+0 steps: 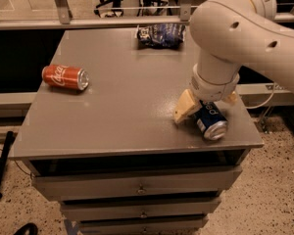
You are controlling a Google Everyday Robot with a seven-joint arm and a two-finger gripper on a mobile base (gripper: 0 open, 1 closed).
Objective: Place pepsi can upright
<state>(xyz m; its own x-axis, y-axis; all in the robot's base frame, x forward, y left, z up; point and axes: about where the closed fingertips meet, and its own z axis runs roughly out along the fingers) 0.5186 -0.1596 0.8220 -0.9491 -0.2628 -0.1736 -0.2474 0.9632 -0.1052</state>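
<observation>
The pepsi can (211, 123) is dark blue with a silver end. It lies on its side near the front right corner of the grey table (122, 116), silver end facing the front. My gripper (208, 107) comes down over it from the big white arm. It is open, with one tan finger (186, 107) on the can's left and the other tan fingertip showing on its right. The can rests on the table between them. The arm hides the can's far end.
A red cola can (65, 77) lies on its side at the table's left. A blue-and-white foil snack bag (160, 35) lies at the back edge. The table's front and right edges are close to the pepsi can. Drawers sit below.
</observation>
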